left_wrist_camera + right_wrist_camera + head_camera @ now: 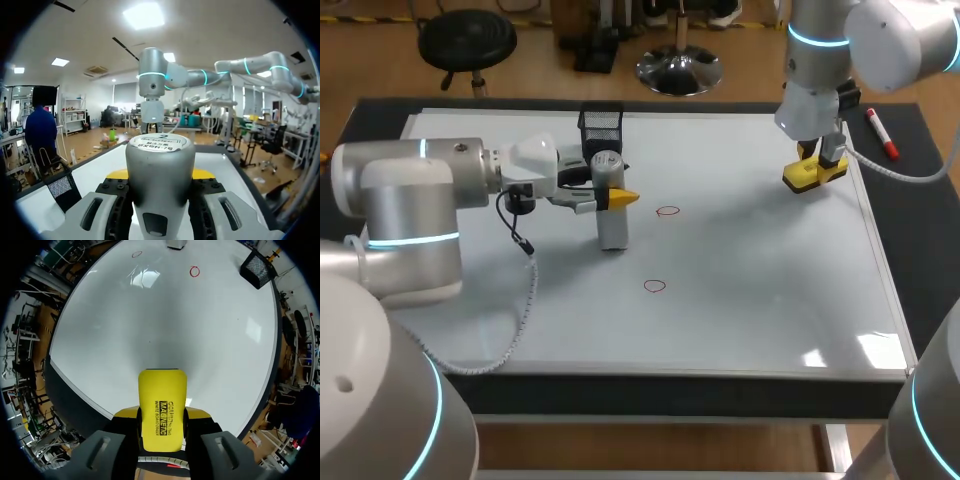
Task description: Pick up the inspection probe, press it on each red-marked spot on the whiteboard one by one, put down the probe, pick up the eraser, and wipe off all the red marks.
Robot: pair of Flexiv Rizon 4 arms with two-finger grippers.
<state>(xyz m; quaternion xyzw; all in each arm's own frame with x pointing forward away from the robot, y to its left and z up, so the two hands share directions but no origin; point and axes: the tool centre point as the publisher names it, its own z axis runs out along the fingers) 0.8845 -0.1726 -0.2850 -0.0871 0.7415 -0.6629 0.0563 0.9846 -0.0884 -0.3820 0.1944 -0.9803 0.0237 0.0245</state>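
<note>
Both hands grip: left hand (pixel 610 194) the probe (pixel 612 230), right hand (pixel 817 165) the eraser (pixel 802 178).

Whiteboard (pixel 760 290) and marker (pixel 881 134) on table (pixel 923 270)

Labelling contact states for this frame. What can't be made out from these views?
1. Whether the probe rests on the whiteboard: too small in the head view; its own body hides its foot in the left wrist view.
2. Underside of the eraser: hidden by its yellow back, head and right wrist views.
3. The red marks: none show in the left wrist view; probe and left gripper fill the foreground.
</note>
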